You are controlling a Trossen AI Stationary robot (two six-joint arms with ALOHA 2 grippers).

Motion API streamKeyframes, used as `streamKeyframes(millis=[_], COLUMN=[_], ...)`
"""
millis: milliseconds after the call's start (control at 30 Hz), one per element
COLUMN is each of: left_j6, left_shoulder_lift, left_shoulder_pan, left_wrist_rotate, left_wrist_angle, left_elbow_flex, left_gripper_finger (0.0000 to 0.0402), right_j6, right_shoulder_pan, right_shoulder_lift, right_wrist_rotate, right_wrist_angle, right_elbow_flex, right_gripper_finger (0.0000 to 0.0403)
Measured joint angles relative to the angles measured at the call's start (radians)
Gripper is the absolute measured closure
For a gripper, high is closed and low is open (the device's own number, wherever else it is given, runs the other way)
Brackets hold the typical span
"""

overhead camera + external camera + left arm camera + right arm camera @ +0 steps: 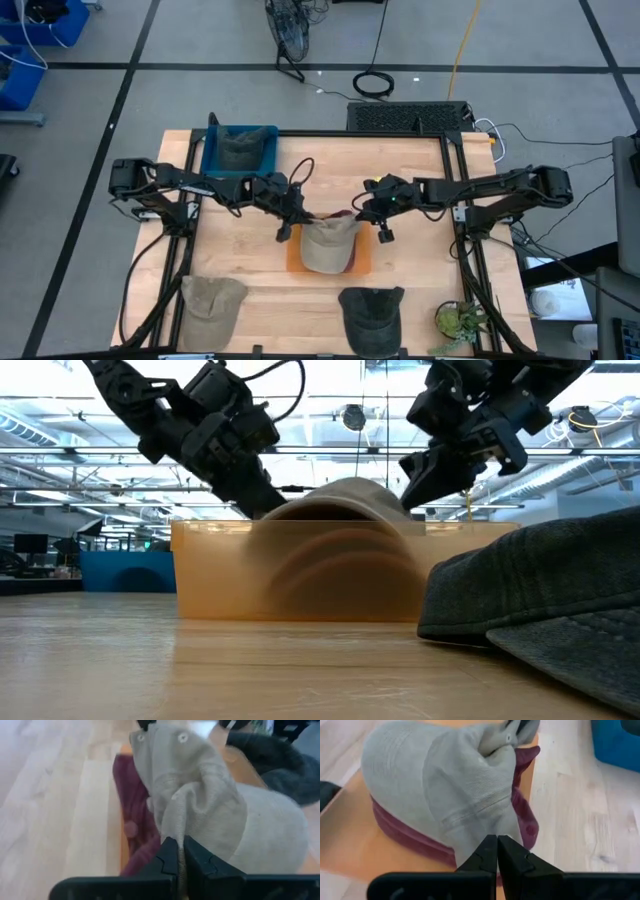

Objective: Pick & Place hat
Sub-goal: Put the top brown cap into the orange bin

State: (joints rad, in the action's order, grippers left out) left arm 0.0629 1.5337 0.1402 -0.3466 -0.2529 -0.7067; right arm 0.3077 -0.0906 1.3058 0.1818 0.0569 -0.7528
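A beige cap [328, 245] lies on a maroon hat [525, 820] inside an orange tray [364, 262] at the table's middle. In the low view the cap's dome [345, 495] shows above the tray's translucent wall [300, 575]. My left gripper [300, 216] is at the cap's far left side and my right gripper [358, 216] at its far right side. Each is shut on the cap's cloth. My left gripper [177, 855] and my right gripper [496, 847] also show in their own wrist views. My left gripper pinches a gathered fold of the cap's crown [176, 820] between its two fingers, slanting down from the table's left. The cloth rises to the fingers in a ridge, and the rest of the cap lies on the maroon hat. My right gripper pinches a fold of the crown's cloth [485, 817] between its two fingers, slanting down from the table's right. The cloth is drawn up toward the fingers; the cap's body [400, 765] lies on the maroon hat in the tray.
A blue bin [240, 150] with a grey-green hat stands at the far left. A khaki cap [212, 300] lies at the near left and a dark grey cap [372, 312] at the near middle, close in the low view [540, 585]. A small plant [460, 320] stands at the near right.
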Motion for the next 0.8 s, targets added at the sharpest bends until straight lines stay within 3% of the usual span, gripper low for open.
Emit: streamKeyframes(millis=[367, 800], left_j6=[-0.078, -0.099], left_shoulder_lift=[0.0, 0.0], left_shoulder_pan=[-0.011, -0.011], left_wrist_rotate=[-0.019, -0.019], left_wrist_angle=[0.02, 0.047], left_elbow_flex=[0.0, 0.0], left_gripper_finger=[0.0332, 0.0324], right_j6=[-0.041, -0.06], right_shoulder_pan=[0.0, -0.008], right_shoulder_lift=[-0.035, -0.03], right_wrist_rotate=[0.002, 0.003], right_wrist_angle=[0.048, 0.114], right_elbow_flex=[0.0, 0.0], right_gripper_finger=[0.0403, 0.0403])
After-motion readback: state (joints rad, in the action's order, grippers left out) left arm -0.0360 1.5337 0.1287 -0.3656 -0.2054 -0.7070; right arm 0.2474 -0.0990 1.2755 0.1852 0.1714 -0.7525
